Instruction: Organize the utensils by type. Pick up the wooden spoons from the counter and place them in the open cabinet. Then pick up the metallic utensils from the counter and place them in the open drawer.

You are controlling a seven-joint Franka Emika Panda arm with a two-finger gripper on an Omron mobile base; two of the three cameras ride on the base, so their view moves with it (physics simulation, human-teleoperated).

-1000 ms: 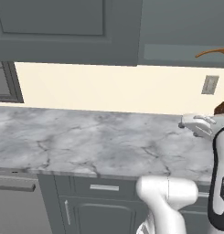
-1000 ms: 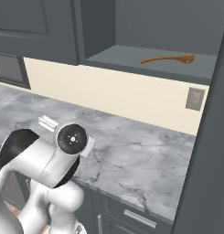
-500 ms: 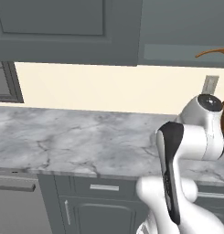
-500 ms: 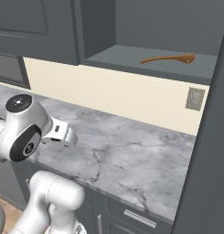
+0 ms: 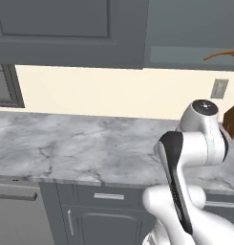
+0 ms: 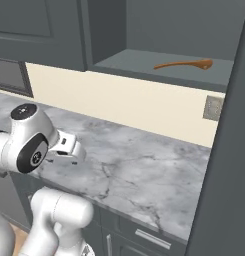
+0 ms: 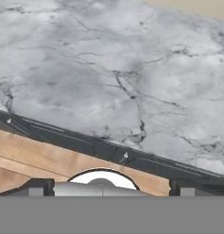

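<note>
One wooden spoon (image 6: pixel 185 64) lies flat on the shelf of the open cabinet (image 6: pixel 144 62), in the upper right of the right base view; its tip also pokes in at the upper right edge of the left base view. No second spoon and no metallic utensils can be made out on the marble worktop (image 6: pixel 144 170), and the drawer is not identifiable here.

The end effector (image 6: pixel 69 150) sits at the left of the right base view, low over the worktop's front part, fingers spread wide and carrying nothing. In the hand view the two dark finger tips rise at the bottom, far apart, above the worktop edge and a strip of wooden floor.

The main risk, as I judge it, is searching blind: the thin silvery cutlery would be faint against veined marble, so a descent could miss or nudge a piece off the edge. The arm's folded elbow also sits close to the worktop and could clip it while swinging. A wall outlet (image 6: pixel 213 108) sits on the backsplash, and a brown block (image 5: pixel 231 120) at the right edge of the left base view.
</note>
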